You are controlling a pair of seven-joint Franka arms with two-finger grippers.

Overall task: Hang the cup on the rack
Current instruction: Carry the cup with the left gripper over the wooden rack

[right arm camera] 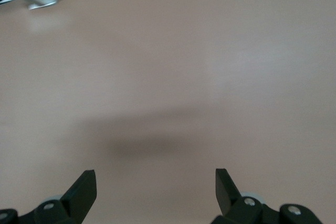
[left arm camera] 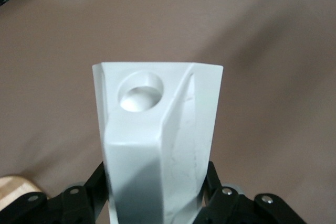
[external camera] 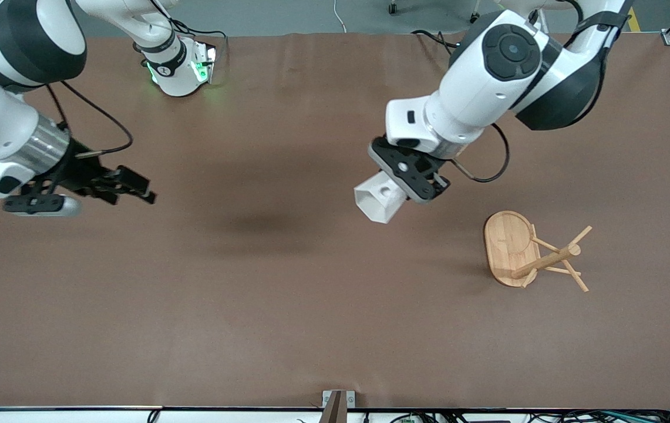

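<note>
My left gripper (external camera: 400,189) is shut on the white faceted cup (external camera: 379,201) and holds it in the air over the middle of the table. In the left wrist view the cup (left arm camera: 157,135) fills the centre between my fingers, its handle tab with the round hole pointing away from the gripper (left arm camera: 157,192). The bamboo rack (external camera: 531,252) stands on the table toward the left arm's end, nearer the front camera than the cup, apart from it. My right gripper (external camera: 135,189) is open and empty in the air over the right arm's end; it also shows open in the right wrist view (right arm camera: 156,182).
A corner of the rack's base (left arm camera: 16,195) shows at the edge of the left wrist view. The brown table (external camera: 288,294) carries a shadow under the cup. A metal bracket (external camera: 337,400) sits at the table's front edge.
</note>
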